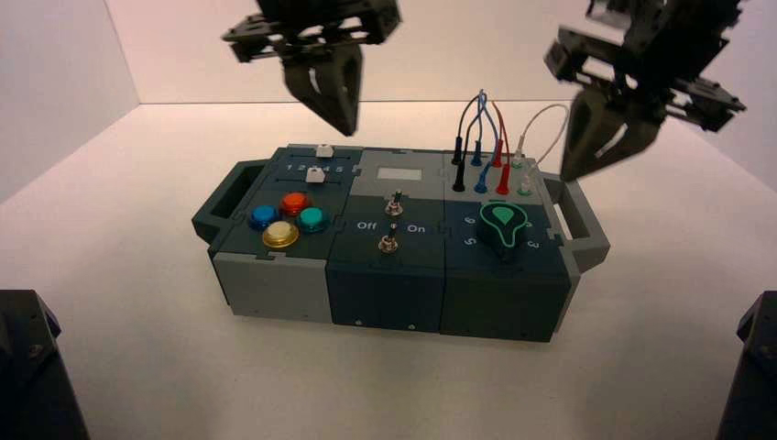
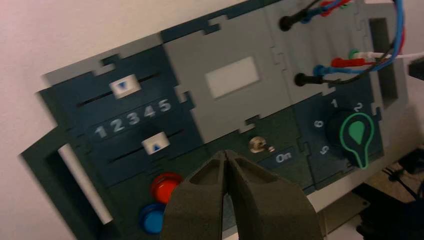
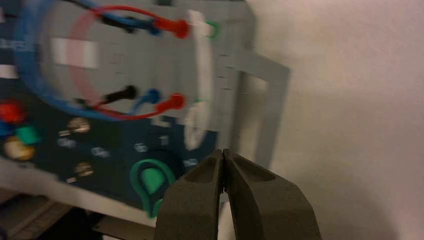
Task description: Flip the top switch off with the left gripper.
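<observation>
While the left pincer (image 1: 341,124) hangs in the air above the box's (image 1: 275,289) far edge, behind the sliders, its two fingers (image 2: 250,200) are pressed together at the tips and hold nothing. The top switch (image 1: 395,205) sits untouched in the middle panel, just above the "Off" and "On" lettering, its lever leaning toward "On". The right pincer (image 1: 586,165) hovers closed just right of the wires (image 1: 481,119) at the far right corner.

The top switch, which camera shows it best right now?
The left wrist view: the top switch sits close and sharp beyond the shut left gripper, lever tipped toward "On". The high view shows it small, mid-box. The right wrist view shows it blurred.
</observation>
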